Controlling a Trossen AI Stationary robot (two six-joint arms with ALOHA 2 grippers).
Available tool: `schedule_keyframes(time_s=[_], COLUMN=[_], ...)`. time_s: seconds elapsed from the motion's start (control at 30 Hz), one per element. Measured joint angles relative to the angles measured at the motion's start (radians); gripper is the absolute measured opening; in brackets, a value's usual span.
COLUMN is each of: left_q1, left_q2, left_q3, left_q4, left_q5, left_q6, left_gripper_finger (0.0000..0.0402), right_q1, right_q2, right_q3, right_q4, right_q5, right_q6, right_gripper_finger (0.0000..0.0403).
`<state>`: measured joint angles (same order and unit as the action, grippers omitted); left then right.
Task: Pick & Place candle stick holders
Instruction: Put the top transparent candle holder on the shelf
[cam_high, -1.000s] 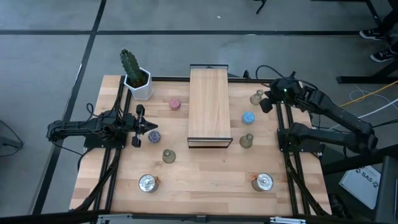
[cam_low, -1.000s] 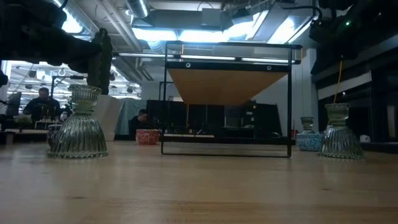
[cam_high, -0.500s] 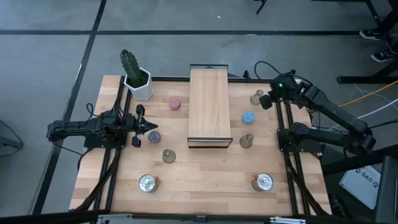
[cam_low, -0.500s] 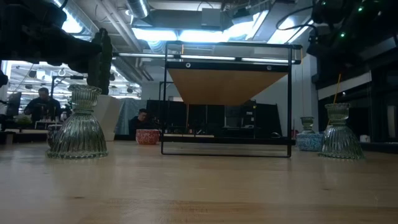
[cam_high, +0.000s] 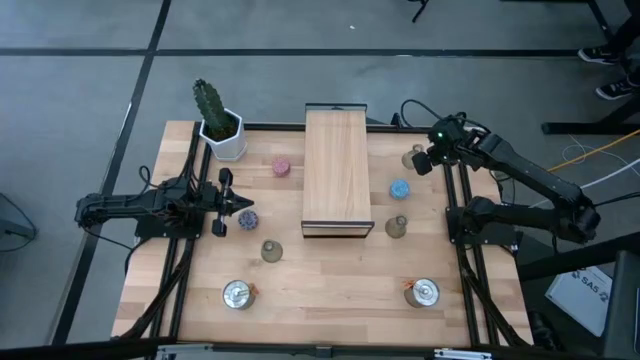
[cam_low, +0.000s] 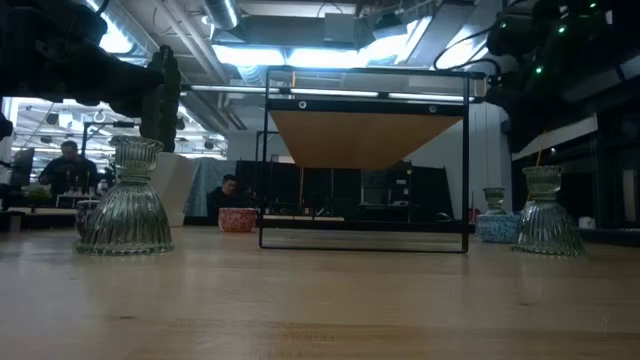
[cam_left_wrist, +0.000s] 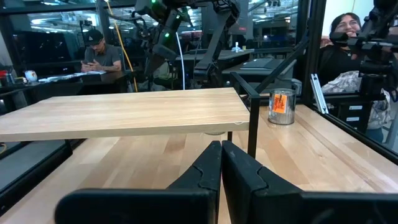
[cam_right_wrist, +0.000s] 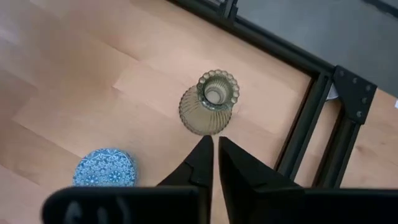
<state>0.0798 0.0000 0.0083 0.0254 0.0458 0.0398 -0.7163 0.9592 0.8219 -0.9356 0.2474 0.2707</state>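
Note:
Three olive-green bell-shaped holders stand upright on their bases: one at the far right (cam_high: 411, 156), one (cam_high: 397, 226) by the board's near right corner, one (cam_high: 271, 251) left of centre. The low round ones are pink (cam_high: 281, 166), blue (cam_high: 400, 188) and purple (cam_high: 247, 216). Two shiny silver ones (cam_high: 238, 294) (cam_high: 424, 292) sit near the front edge. My right gripper (cam_high: 421, 164) hovers above the far-right olive holder (cam_right_wrist: 209, 106), pointing steeply down. Its fingers (cam_right_wrist: 215, 152) stand only a narrow slit apart, with nothing between them. My left gripper (cam_left_wrist: 220, 163) waits shut at the table's left, level, just beside the purple holder.
A long light wooden board (cam_high: 337, 170) on a black frame stands across the table's middle. A cactus in a white pot (cam_high: 222, 135) stands at the far left corner. Black rails (cam_right_wrist: 308, 130) run along both sides. People sit in the room beyond.
My right gripper has gone toward the table's left and down, over the far-right olive holder, tipping more steeply downward. The holders have stayed in place.

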Motion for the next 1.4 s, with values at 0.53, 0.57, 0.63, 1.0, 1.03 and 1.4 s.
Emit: schedule_keyframes(time_s=[0.53,0.57,0.63,1.0,1.03,1.4], left_q1=[0.0,0.0,0.0,0.0,0.0,0.0], left_q2=[0.0,0.0,0.0,0.0,0.0,0.0], left_q3=[0.0,0.0,0.0,0.0,0.0,0.0], left_q4=[0.0,0.0,0.0,0.0,0.0,0.0], left_q5=[0.0,0.0,0.0,0.0,0.0,0.0], left_q6=[0.0,0.0,0.0,0.0,0.0,0.0], left_gripper_finger=[0.0006,0.0006,0.0006,0.0006,0.0006,0.0006], right_q1=[0.0,0.0,0.0,-0.018,-0.02,-0.067], right_q2=[0.102,0.105,0.114,0.182,0.188,0.234], right_q3=[0.0,0.0,0.0,0.0,0.0,0.0], right_q4=[0.083,0.091,0.104,0.137,0.138,0.171], right_q5=[0.004,0.004,0.004,0.007,0.007,0.006], right_q6=[0.013,0.013,0.013,0.014,0.014,0.005], right_gripper_finger=[0.0153,0.0162,0.0179,0.025,0.0255,0.0273])
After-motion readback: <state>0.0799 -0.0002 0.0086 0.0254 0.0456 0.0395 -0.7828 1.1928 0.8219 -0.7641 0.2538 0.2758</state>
